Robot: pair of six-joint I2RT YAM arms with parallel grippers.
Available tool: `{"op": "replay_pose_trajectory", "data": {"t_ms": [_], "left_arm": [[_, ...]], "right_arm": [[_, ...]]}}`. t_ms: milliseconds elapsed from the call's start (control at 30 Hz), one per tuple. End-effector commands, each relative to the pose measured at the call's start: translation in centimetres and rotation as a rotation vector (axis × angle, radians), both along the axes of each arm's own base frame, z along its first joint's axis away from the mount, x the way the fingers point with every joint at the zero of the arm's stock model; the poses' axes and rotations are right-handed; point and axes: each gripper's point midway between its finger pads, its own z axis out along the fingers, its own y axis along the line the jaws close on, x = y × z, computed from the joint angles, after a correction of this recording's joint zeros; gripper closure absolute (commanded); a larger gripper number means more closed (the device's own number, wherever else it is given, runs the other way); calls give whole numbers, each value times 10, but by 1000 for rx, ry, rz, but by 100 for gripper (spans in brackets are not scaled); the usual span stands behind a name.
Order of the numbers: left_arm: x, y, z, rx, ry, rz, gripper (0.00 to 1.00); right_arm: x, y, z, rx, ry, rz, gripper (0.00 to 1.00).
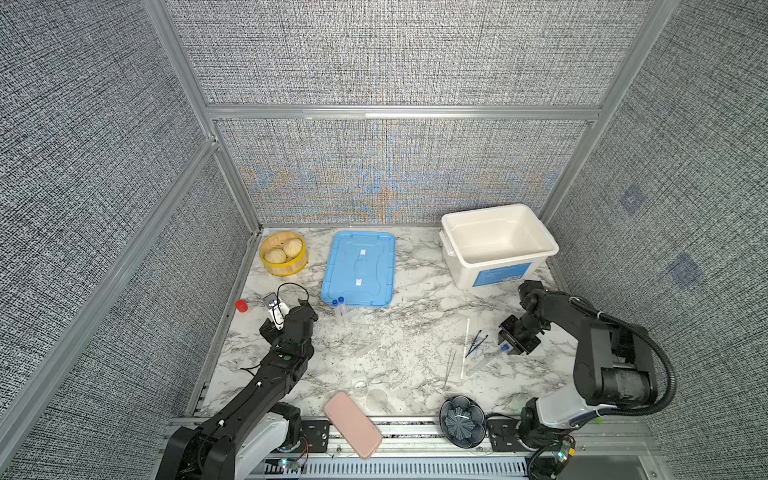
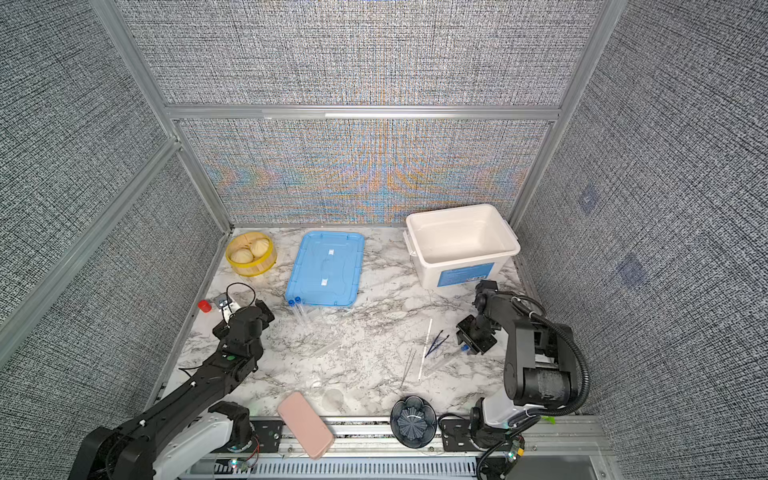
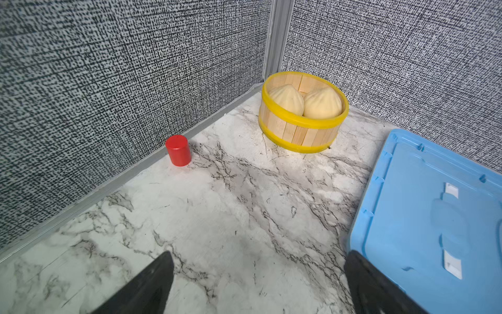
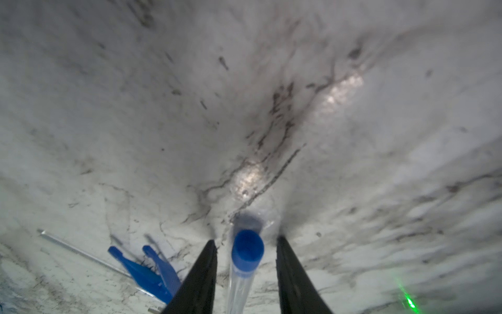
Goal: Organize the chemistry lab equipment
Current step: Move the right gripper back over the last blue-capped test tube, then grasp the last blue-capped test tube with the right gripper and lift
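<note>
A slim clear tube with a blue cap (image 4: 247, 248) lies on the marble table between the fingers of my right gripper (image 4: 245, 242). The jaws stand on either side of the cap with a gap on each side. In a top view this tube (image 1: 484, 362) lies right of the dark blue tweezers (image 1: 476, 343), the long white stick (image 1: 465, 349) and the thin silver tweezers (image 1: 449, 365). Two more blue-capped tubes (image 1: 338, 309) lie at the blue lid's near edge. My left gripper (image 3: 258, 258) hovers wide open over bare table, holding nothing.
A white bin (image 1: 478, 270) stands at the back right and a blue lid (image 1: 357, 270) lies flat at the back middle. A yellow steamer (image 1: 291, 270) and a red cup (image 1: 241, 306) stand on the left. A pink phone (image 1: 352, 424) and a dark flower-shaped bowl (image 1: 462, 419) sit at the front edge.
</note>
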Motion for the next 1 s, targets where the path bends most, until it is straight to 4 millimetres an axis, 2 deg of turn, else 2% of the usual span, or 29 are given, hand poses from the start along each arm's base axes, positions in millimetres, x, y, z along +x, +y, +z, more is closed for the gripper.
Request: {"op": "replay_pose_trajectory", "data": {"t_ms": [0,100,200,567,767,967], "left_arm": [[2,1,5,-6,-23,12,1],[2,1,5,-7,-25,12,1],[2,1,5,-6,-26,14,1],[1,2,6,-5,-28,15,1],[1,2,7,-5,-29,14,1],[1,1,7,-5,-30,12,1]], "right_arm": [[-2,-1,-5,-3,11,-10,68],[0,2,-9,18,1,-6,78],[2,3,-9,27,-9,-2,82],[-3,0,13,3,-67,6,86],[3,2,49,-3,-193,38,86],[36,27,115,6,-559,248,86]]}}
